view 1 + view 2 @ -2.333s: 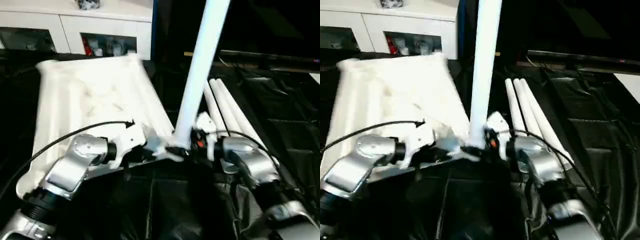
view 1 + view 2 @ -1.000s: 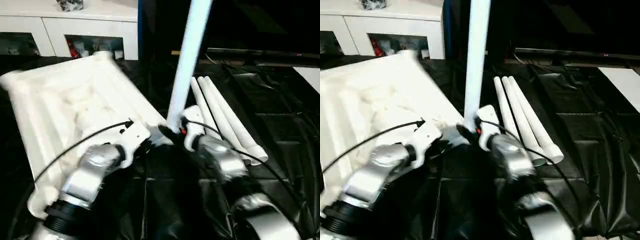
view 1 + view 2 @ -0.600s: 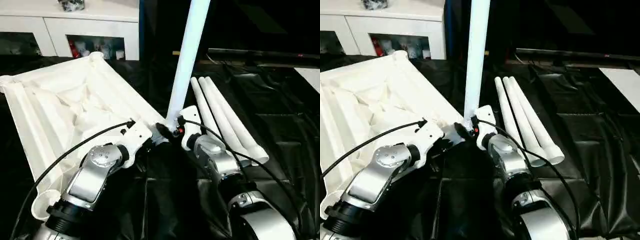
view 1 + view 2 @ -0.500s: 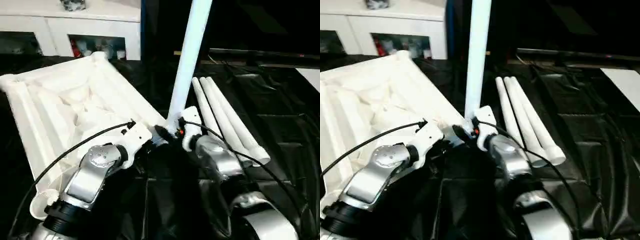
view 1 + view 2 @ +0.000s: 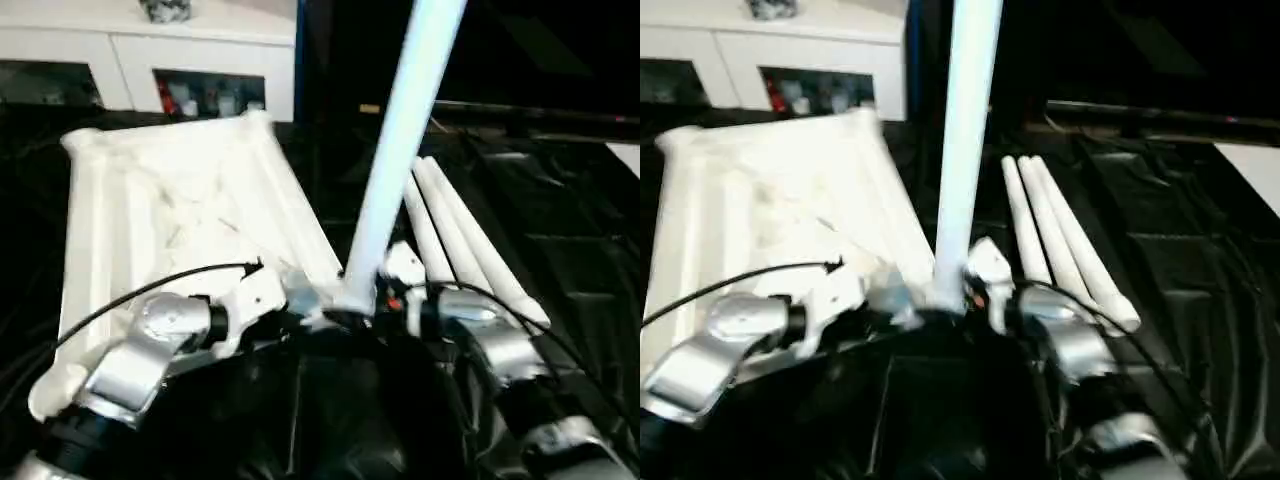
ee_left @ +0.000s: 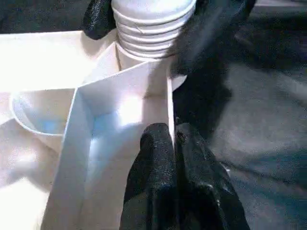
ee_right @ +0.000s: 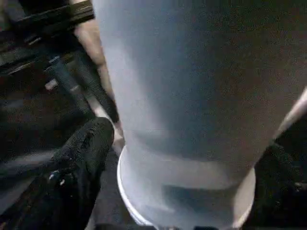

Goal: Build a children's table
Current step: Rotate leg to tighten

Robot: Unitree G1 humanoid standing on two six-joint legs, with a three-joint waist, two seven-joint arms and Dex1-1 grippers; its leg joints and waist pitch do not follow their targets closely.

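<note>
Tabletop (image 5: 170, 215) inverted; one leg (image 5: 395, 160) upright in near corner socket, right gripper (image 7: 172, 163) spread around its base; left gripper (image 6: 175, 158) pinching tabletop rib; three legs (image 5: 465, 245) beside, unfitted.

White plastic table top (image 5: 170, 215) lying underside up on black-draped surface, ribs and raised rim showing, round sockets at corners. One long tapered white leg (image 5: 395, 150) standing nearly upright, leaning slightly, ridged lower end seated at near right corner socket (image 6: 144, 62). Three more white tube legs (image 5: 460, 240) lying side by side, touching, just right of the top, wider ends toward the near side
</note>
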